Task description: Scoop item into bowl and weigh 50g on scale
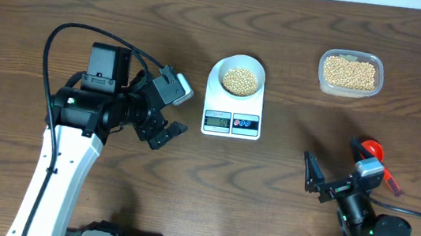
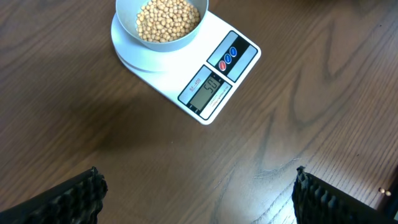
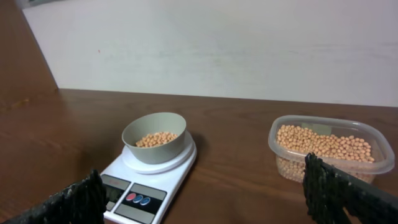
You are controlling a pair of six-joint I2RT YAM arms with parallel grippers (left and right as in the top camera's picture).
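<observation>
The pale bowl (image 1: 220, 71) stands on the white scale (image 1: 220, 107) at the table's middle, partly filled with tan beans (image 1: 240, 80). The left wrist view shows the bowl (image 2: 181, 41), the beans (image 2: 166, 18) and the scale's lit display (image 2: 206, 90), whose digits are large enough to read. My left gripper (image 1: 173, 114) hovers just left of the scale, open and empty, with bare wood between its fingers (image 2: 87, 196). My right gripper (image 1: 339, 179) is open and empty near the front right, facing the scale (image 3: 169, 179) and bowl (image 3: 154, 151).
A clear plastic tub (image 1: 348, 90) of beans stands at the back right, also seen in the right wrist view as the tub (image 3: 379, 163). A red scoop (image 1: 370, 147) lies on the table just behind the right gripper. The left arm's cable loops over the table's left side.
</observation>
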